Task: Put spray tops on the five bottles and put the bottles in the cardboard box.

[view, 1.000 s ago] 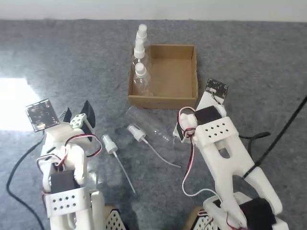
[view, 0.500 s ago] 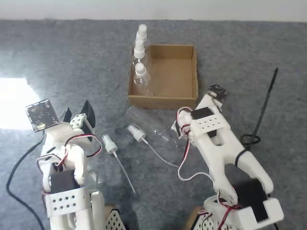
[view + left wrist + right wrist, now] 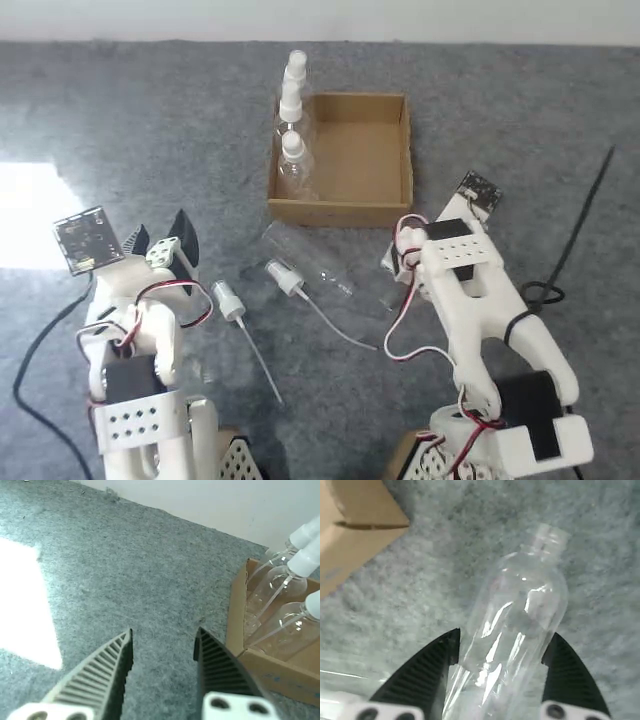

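The right gripper (image 3: pixel 504 635) has its ribbed black jaws spread just enough to take an uncapped bottle (image 3: pixel 520 600), a clear, round-shouldered plastic shell with a threaded open neck. Both jaws sit against its flanks and seem to clamp it, though glare on the plastic makes the contact hard to judge. This bottle is just off the near right corner of the cardboard box (image 3: pixel 340 212), over fuzzy grey felt (image 3: pixel 520 120).

The box is shallow, squarish and open-topped, of plain brown board with crisp edges. Three capped bottles (image 3: pixel 292 165) stand upright in a row against its left wall, their white spray heads rising above the rim. To their right the board floor lies open across the rest of the box.

In front of the box a second bare bottle (image 3: pixel 305 262) lies on its side, slanting away from the front wall. Just beside it lies a white spray top (image 3: pixel 283 274), its long thin dip tube trailing toward the right arm. Another spray top (image 3: pixel 227 298) lies near the left arm, its tube pointing toward the near edge.

The left gripper (image 3: pixel 164 632) hangs half open with nothing between its toothed jaws, above felt and well apart from the box's left wall. A black cable (image 3: pixel 575 235) curves over the felt beside the right arm.
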Controlling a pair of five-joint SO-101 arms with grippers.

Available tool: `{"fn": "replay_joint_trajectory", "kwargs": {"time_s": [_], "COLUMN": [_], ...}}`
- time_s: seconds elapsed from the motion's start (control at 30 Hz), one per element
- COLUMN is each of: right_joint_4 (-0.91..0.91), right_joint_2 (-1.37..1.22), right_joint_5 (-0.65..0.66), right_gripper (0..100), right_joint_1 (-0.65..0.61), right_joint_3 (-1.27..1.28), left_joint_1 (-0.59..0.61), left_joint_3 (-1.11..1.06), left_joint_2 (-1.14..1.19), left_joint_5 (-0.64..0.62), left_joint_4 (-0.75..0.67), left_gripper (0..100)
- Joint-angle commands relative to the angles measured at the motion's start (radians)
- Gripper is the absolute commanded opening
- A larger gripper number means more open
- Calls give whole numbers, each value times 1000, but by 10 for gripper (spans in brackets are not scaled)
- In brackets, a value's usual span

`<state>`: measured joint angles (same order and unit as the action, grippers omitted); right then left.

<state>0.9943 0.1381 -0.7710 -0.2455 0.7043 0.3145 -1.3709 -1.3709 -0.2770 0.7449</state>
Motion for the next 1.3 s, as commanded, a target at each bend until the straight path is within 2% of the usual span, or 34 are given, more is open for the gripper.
{"fn": "replay_joint_trajectory", "kwargs": {"time_s": [0.0, 0.43, 0.77, 0.87, 1.0, 1.17, 1.27], "right_joint_4": [31, 53, 53, 42, 143, 394, 453], "right_joint_2": [12, 12, 12, 12, 4, 1, 1], "right_joint_5": [229, 931, 1329, 1339, 1232, 1249, 1244], "right_gripper": [206, 206, 206, 209, 221, 401, 422], "right_joint_1": [87, 277, 354, 354, 343, 331, 331], "right_joint_3": [-12, -11, -11, -12, -61, -213, -288], "left_joint_1": [3, 2, 0, 0, 0, 0, 0], "left_joint_3": [5, 5, 5, 5, 5, 5, 5], "left_joint_2": [-12, -12, -12, -12, -12, -12, -12], "left_joint_5": [11, 11, 11, 11, 11, 11, 11], "left_joint_4": [-34, -34, -34, -34, -34, -34, -34], "left_gripper": [187, 187, 187, 187, 187, 187, 187]}}
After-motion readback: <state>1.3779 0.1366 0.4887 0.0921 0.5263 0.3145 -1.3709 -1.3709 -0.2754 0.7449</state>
